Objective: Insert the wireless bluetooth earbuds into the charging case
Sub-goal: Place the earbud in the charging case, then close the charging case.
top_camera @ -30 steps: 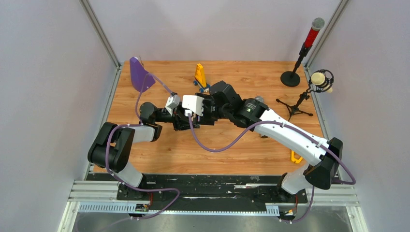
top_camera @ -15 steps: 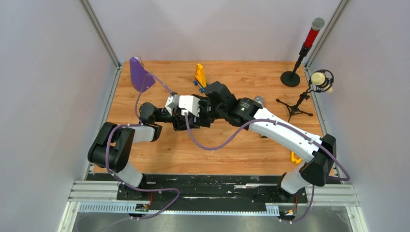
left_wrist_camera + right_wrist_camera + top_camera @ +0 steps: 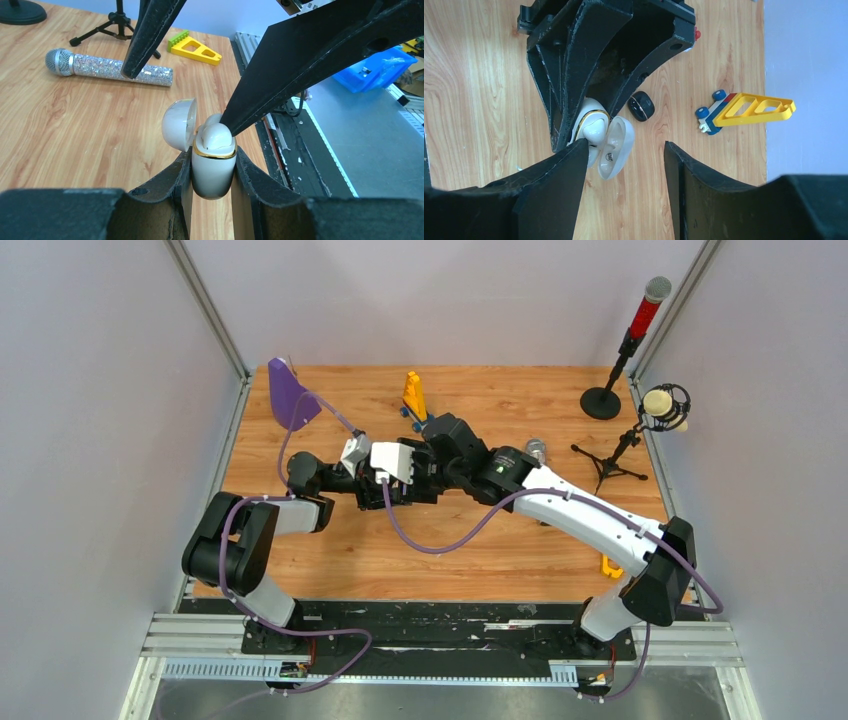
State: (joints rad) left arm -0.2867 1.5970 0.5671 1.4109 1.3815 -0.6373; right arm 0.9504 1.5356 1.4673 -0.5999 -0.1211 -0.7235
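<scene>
My left gripper (image 3: 214,156) is shut on a white charging case (image 3: 212,172) with a gold rim, held upright well above the wood. Its lid (image 3: 177,124) hangs open to the left. A white earbud (image 3: 216,136) sits in the mouth of the case. My right gripper (image 3: 624,147) is open, and one of its fingertips (image 3: 227,125) presses on that earbud from above. The right wrist view shows the same case (image 3: 593,125) with its open lid (image 3: 616,145). In the top view both grippers meet at mid-table (image 3: 400,480) and hide the case.
A shut black case (image 3: 641,106) lies on the wood beside the left fingers. A yellow and blue toy (image 3: 744,110), a glitter microphone (image 3: 110,67), a purple piece (image 3: 290,395), a red microphone on a stand (image 3: 625,350) and a tripod microphone (image 3: 640,430) stand around.
My right arm has shifted a little down, bringing its open fingers onto the case held by the left gripper. The left arm has stayed put.
</scene>
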